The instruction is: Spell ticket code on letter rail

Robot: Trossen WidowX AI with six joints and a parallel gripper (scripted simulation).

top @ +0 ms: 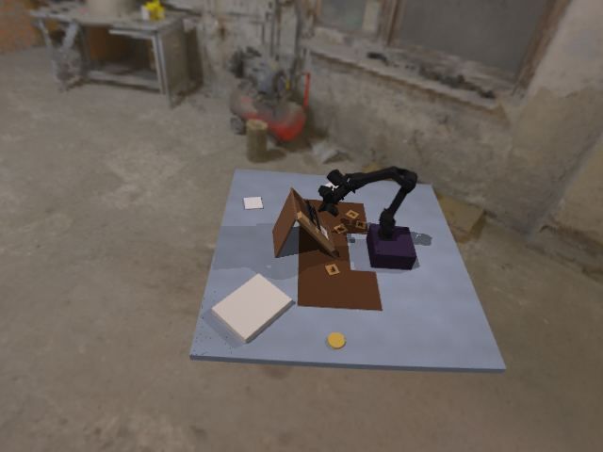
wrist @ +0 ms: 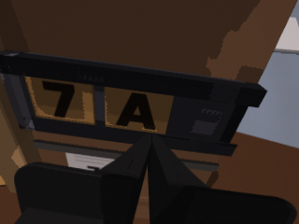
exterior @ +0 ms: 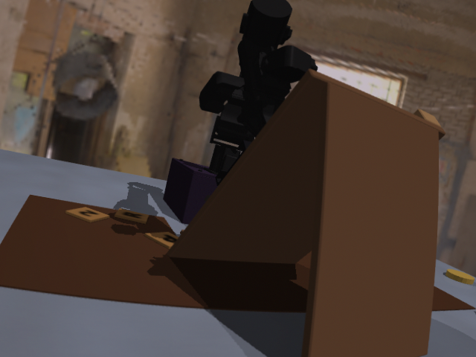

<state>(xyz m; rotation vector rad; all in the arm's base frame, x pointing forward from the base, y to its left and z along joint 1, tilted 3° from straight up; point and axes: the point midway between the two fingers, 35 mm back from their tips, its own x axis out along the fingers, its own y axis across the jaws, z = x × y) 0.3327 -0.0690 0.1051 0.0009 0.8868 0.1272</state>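
The slanted brown board (top: 287,223) (exterior: 376,211) stands on a brown mat (top: 340,292). In the wrist view its black letter rail (wrist: 140,75) holds two tiles, a 7 (wrist: 61,99) on the left and an A (wrist: 136,111) beside it, with a small gap between them. The rail's slot to the right of the A (wrist: 201,123) is empty. My gripper (wrist: 150,140) (top: 331,210) is shut on nothing, its fingertips together just below the A tile. The white ticket (wrist: 84,161) sits under the rail, mostly hidden by my fingers. In the exterior view the board hides my fingertips.
Three loose tiles (top: 351,213) (top: 340,228) (top: 361,224) lie on the mat beside the board, and one (top: 333,268) lies nearer the front. A white slab (top: 252,306), a yellow disc (top: 335,340) (exterior: 459,275), a small white card (top: 252,201) and the arm's purple base (top: 391,248) are on the counter.
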